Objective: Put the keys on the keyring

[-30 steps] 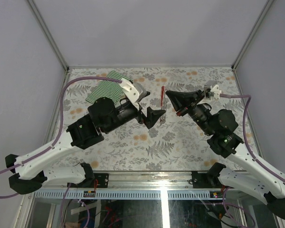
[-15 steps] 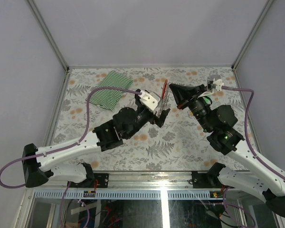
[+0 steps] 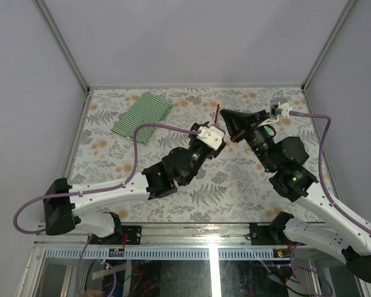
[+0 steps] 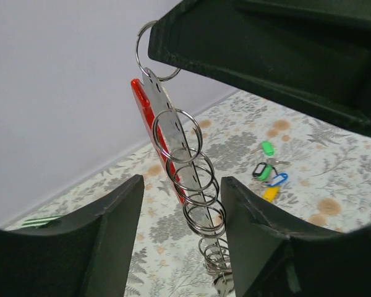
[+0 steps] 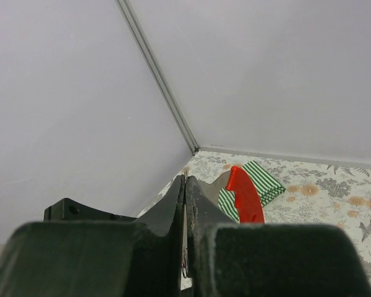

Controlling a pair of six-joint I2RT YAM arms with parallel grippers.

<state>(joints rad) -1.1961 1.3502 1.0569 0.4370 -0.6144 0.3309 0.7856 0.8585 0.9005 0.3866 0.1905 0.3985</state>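
1. The right pincer point(image 5: 185, 185) is clamped on the top loop of the keyring point(image 4: 160, 119), which hangs below it.
2. The left pincer point(image 4: 180, 182) stands parted, straddling it.
3. The keys point(image 4: 267, 171) lie on the bench point(image 4: 337, 185) beyond the left pincer.

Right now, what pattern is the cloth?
The cloth is green-and-white striped; clearest in the top view.

We see matt black plastic on the left gripper point(image 4: 180, 185). Between its fingers the keyring point(image 4: 162, 114) shows a dull silvery metal strip, polished wire rings and glossy red plastic. Beyond the fingertips, the keys point(image 4: 268, 148) carry shiny plastic tags on the matt printed table point(image 4: 334, 161). Past the right gripper point(image 5: 185, 185), equally matt black, lies soft striped cloth point(image 5: 263, 179).
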